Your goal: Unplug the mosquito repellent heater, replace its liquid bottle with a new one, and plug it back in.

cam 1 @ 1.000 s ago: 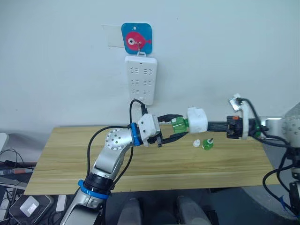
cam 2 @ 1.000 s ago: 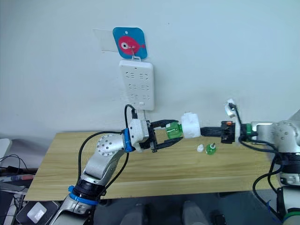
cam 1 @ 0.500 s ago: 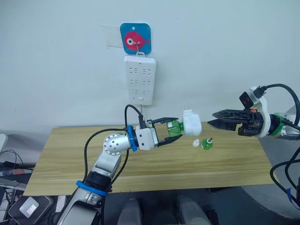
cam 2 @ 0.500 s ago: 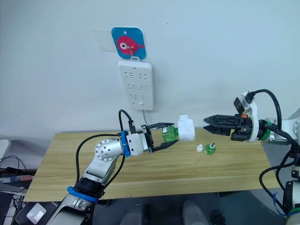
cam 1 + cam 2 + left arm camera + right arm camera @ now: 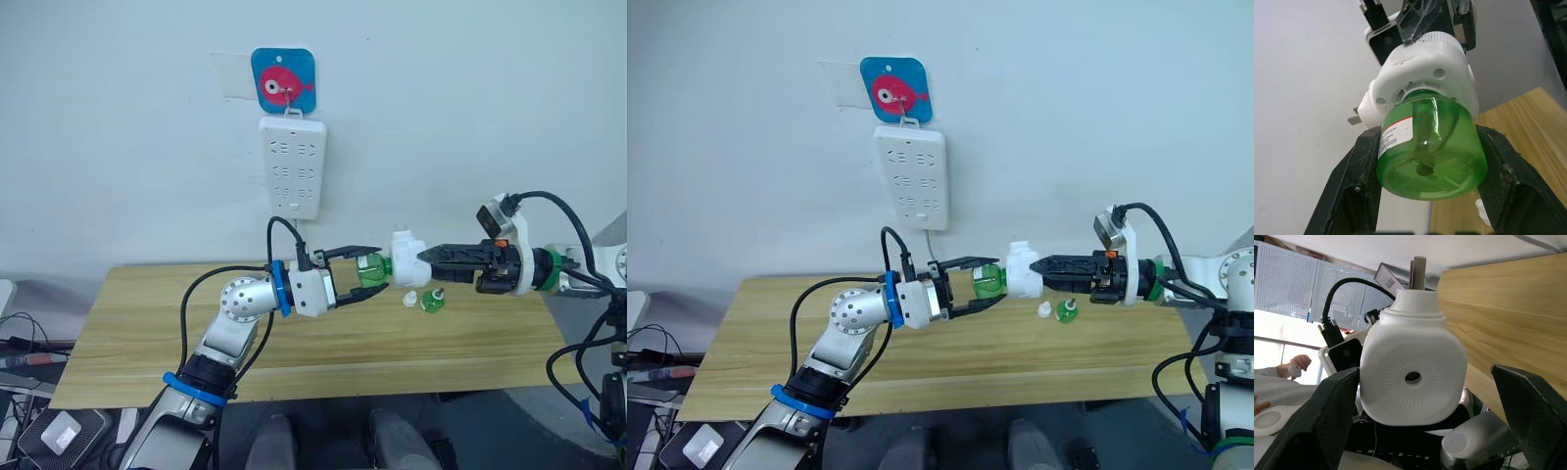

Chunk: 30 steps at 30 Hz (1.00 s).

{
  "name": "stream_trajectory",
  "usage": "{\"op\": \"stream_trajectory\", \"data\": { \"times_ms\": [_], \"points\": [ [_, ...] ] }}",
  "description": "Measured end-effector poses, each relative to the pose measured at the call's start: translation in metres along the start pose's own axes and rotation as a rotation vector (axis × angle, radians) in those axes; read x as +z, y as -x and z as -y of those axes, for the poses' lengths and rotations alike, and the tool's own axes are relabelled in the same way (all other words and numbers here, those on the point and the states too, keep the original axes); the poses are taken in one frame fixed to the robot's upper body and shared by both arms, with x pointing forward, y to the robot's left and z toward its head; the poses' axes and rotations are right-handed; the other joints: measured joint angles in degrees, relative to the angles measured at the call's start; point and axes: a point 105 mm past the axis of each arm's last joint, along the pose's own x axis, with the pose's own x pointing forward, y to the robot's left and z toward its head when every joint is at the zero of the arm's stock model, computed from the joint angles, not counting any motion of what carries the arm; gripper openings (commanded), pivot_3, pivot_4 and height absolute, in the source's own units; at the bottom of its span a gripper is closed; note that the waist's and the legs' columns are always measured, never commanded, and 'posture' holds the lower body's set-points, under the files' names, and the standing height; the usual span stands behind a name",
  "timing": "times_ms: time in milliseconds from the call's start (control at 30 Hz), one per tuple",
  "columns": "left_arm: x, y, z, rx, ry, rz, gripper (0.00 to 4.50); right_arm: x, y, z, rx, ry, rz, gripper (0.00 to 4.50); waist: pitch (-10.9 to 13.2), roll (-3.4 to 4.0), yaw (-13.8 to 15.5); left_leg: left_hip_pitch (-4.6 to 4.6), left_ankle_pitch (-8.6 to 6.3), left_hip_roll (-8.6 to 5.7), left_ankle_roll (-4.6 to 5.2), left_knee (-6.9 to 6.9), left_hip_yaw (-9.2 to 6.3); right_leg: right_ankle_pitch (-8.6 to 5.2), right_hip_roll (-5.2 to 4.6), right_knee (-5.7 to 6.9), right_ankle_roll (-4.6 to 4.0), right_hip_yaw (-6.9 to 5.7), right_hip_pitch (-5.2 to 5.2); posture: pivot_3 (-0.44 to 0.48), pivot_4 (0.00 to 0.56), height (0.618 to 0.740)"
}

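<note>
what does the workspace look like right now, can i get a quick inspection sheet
surface: wooden table, mostly bare.
job's things: mosquito repellent heater held in the air with a green bottle fitted in it; second green bottle and small white cap lie on the table.
clutter: nothing seen.
grippers: left gripper shut on the green bottle; right gripper at the heater, grip unclear.
cables: black cables on both arms.
surroundings: white power strip hangs on the wall under a fish hook.

Above the wooden table, the left gripper clamps a green bottle fitted into the mosquito repellent heater, while the right gripper reaches its white end, below the wall power strip.
</note>
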Motion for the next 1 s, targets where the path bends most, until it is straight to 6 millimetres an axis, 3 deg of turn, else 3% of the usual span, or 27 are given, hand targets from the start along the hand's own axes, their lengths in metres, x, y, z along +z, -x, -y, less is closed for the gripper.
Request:
{"op": "stream_trajectory", "data": {
  "times_ms": [267,367,467,600,733,1000],
  "points": [
    [0.002,-0.001,-0.001,-0.001,-0.014,0.011,2.26,-0.003,-0.008,-0.007,0.034,0.012,-0.027,4.46,0.0,0.0,0.0,0.0,0.0,0.0,0.0,0.0,0.0,0.0,0.0,-0.01,0.0,0.0,0.0,-0.081,0.158,0.74],
    [0.003,-0.002,0.0,-0.007,-0.012,0.013,2.26,-0.002,-0.011,-0.009,0.042,0.031,-0.021,3.87,0.0,0.0,0.0,0.0,0.0,0.0,0.0,-0.01,-0.01,0.0,0.01,-0.01,0.0,-0.01,0.0,-0.081,0.158,0.74],
    [0.003,-0.003,0.0,-0.008,0.005,0.015,2.26,-0.001,-0.012,-0.01,0.046,0.037,-0.007,2.96,0.0,0.0,0.0,-0.01,0.0,0.0,0.0,0.0,-0.01,0.0,0.0,-0.01,0.0,-0.01,0.0,-0.082,0.159,0.74],
    [0.005,-0.003,0.002,-0.012,0.117,0.021,2.26,-0.003,-0.011,-0.013,0.034,0.079,-0.012,2.96,0.0,0.01,0.0,-0.01,-0.01,0.01,0.01,-0.02,-0.03,-0.01,0.01,-0.02,0.01,-0.01,-0.01,-0.086,0.161,0.74],
    [0.006,-0.003,0.009,-0.038,0.344,0.016,2.26,-0.009,-0.011,-0.019,-0.026,0.241,-0.041,2.96,0.0,0.01,0.0,-0.08,-0.01,0.03,0.01,-0.01,-0.14,-0.02,0.02,-0.02,0.02,-0.12,-0.06,-0.092,0.162,0.74],
    [0.016,0.004,0.018,-0.147,0.625,0.009,2.26,-0.02,-0.016,-0.026,0.007,0.42,-0.138,2.96,0.0,0.0,0.0,-0.05,-0.01,0.02,0.01,0.0,-0.15,-0.03,0.03,-0.04,0.02,-0.15,-0.04,-0.092,0.162,0.74]
  ]
}}
